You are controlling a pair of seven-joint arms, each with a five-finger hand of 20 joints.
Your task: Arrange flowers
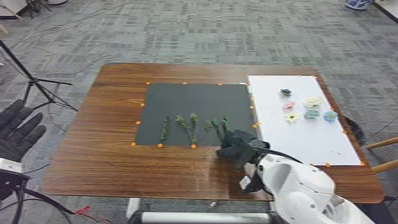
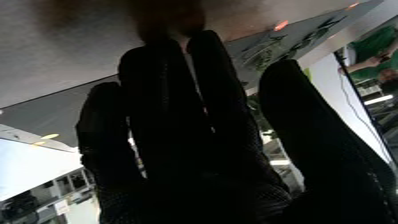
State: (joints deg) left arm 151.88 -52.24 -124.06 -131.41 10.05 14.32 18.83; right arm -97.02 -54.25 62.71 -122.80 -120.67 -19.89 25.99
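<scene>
The right hand (image 1: 236, 146) is at the near right corner of the black mat (image 1: 197, 100), fingers straight and slightly spread; the left hand (image 1: 16, 139), fingers fanned, is well apart to the mat's left; green stems (image 1: 193, 128) lie on the mat's near part; to its right, pale and blue flower heads (image 1: 311, 114) lie on a white board (image 1: 280, 142)

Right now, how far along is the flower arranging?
Early, I'd say. Done: green stems look laid out on the dark mat. In hand: the right hand is at the mat's near right corner; can't tell if it holds a stem. Left: flower heads lie on the white board, apart from the stems.
</scene>
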